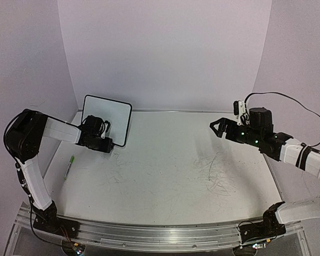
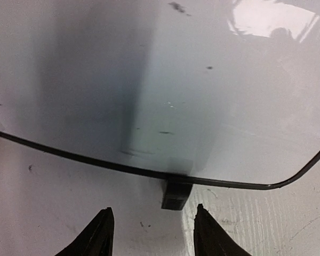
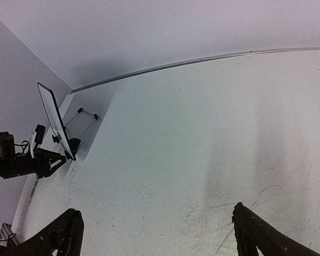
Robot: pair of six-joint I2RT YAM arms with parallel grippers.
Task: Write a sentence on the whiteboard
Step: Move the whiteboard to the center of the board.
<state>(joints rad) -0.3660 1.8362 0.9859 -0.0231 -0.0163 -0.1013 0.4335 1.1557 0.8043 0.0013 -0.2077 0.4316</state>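
Top view, whiteboard (image 1: 115,114): you have it standing upright at the far left of the table (image 1: 165,160), close to the back wall. It is a white face in a thin black frame with rounded corners.
Top view, left gripper (image 1: 113,146): it sits low in front of the board's bottom edge. From up here you can't tell how its fingers stand.
Top view, right gripper (image 1: 215,128): it hangs above the right half of the table, well apart from the board, with its fingers spread and empty.
Top view, count: two arms, one board and one green pen (image 1: 68,166). The pen lies on the table near the left edge, and only this view shows it clearly.
Top view, scribbles (image 1: 216,173): dark pen marks run across the tabletop right of centre.
Left wrist, whiteboard (image 2: 202,96): the close view gives you a glossy face, mostly blank, with a few small dark specks.
Left wrist, foot (image 2: 176,195): one black foot sits under the bottom frame, and a second black piece shows at the left edge.
Left wrist, left gripper (image 2: 153,210): both fingers (image 2: 98,234) are parted with nothing between them, just short of the foot.
Right wrist, whiteboard (image 3: 52,114): you see it nearly edge-on at far left, with a thin prop (image 3: 86,113) behind it that no other view shows.
Right wrist, left gripper (image 3: 57,160): it is just beside the board's base.
Right wrist, right gripper (image 3: 157,210): its two fingers (image 3: 256,234) are wide apart and hold nothing over the scribbled table.
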